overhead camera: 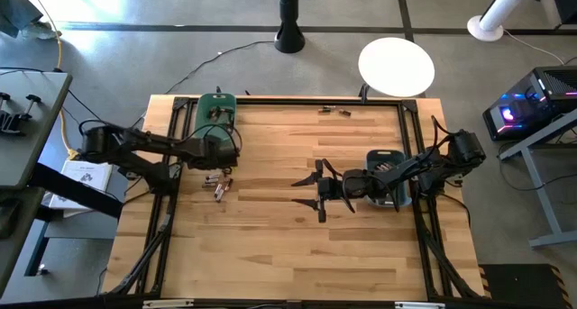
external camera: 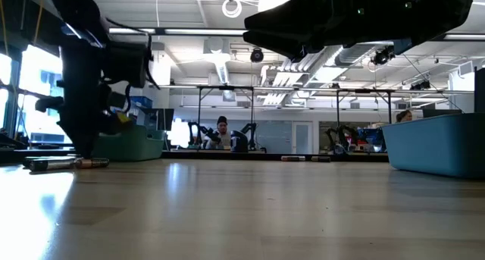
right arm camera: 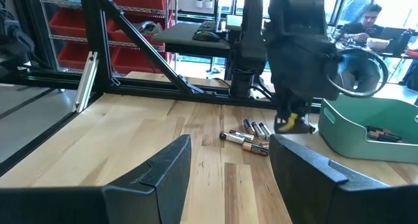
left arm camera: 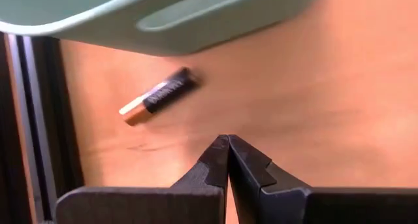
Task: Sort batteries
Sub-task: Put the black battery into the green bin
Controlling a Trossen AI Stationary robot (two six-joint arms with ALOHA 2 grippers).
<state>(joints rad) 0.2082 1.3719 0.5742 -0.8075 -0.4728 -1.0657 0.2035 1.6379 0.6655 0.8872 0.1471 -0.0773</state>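
Closest to our left wrist camera, our left gripper (left arm camera: 228,160) is pressing its fingers together on nothing, hovering beside a copper-and-black cylindrical battery (left arm camera: 159,96) near the green plastic bin (overhead camera: 216,108). Our right gripper (overhead camera: 312,191) is spreading wide, empty, mid-table by the blue-grey plastic bin (overhead camera: 388,156).

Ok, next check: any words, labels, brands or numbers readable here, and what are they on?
None can be read for certain.
Battery near the green bin, left wrist view: pale lettering on its dark wrap, too blurred to read.
Paper sheet beside the table, high view: print too small.
Other batteries: no legible markings.
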